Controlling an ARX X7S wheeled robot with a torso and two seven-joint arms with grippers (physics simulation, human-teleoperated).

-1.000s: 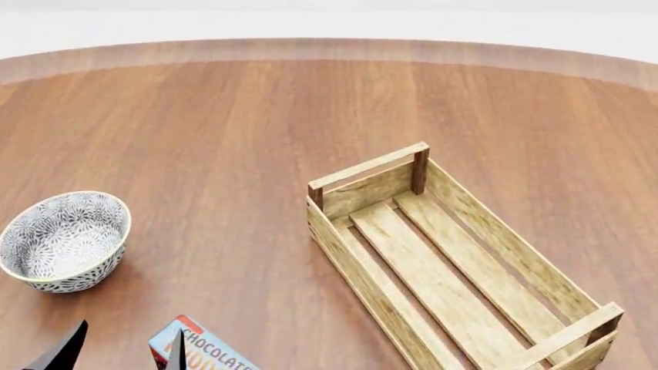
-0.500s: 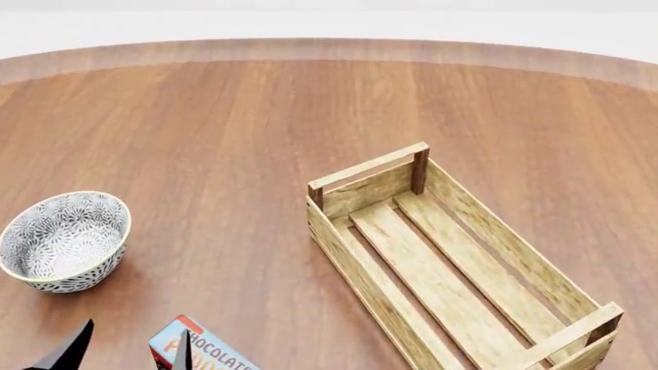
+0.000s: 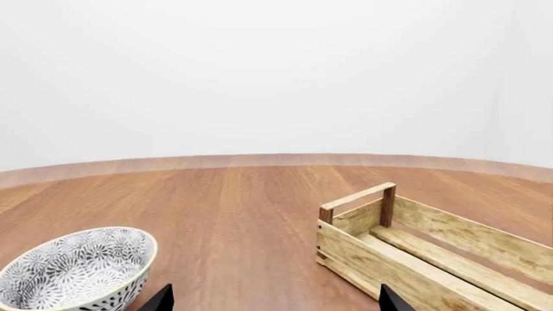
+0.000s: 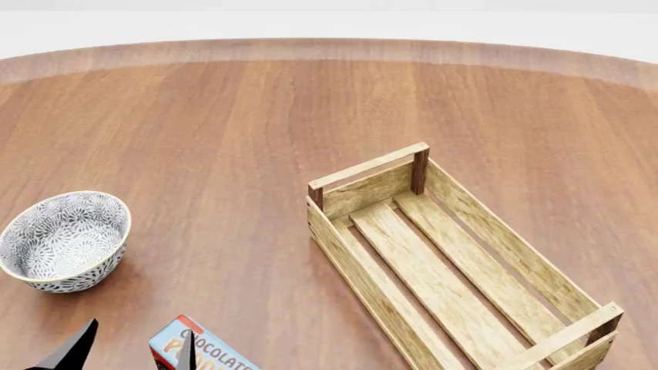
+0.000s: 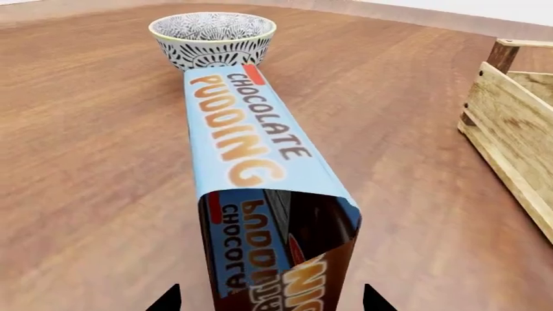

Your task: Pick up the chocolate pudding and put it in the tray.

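Note:
The chocolate pudding (image 4: 211, 354) lies flat on the table at the bottom left of the head view, light-blue top up. In the right wrist view the pudding (image 5: 250, 149) lies lengthwise, pointing away towards the bowl. My right gripper (image 5: 269, 299) is open, with a fingertip on each side of the carton's near end and a gap on both sides. It is out of the head view. My left gripper (image 4: 131, 353) is open and empty just left of the pudding, also in its own view (image 3: 272, 301). The tray (image 4: 360, 274) is a light-wood slatted crate at right.
A grey-white patterned bowl (image 4: 62, 239) stands left of the tray and just beyond the pudding; it also shows in the left wrist view (image 3: 78, 272) and the right wrist view (image 5: 212, 39). The tray shows in both wrist views (image 3: 372, 259) (image 5: 509, 136). The round table's far edge (image 4: 329, 48) curves across the back.
My left gripper's fingertips have shifted slightly to the right, towards the pudding. The pudding, bowl and tray have not moved.

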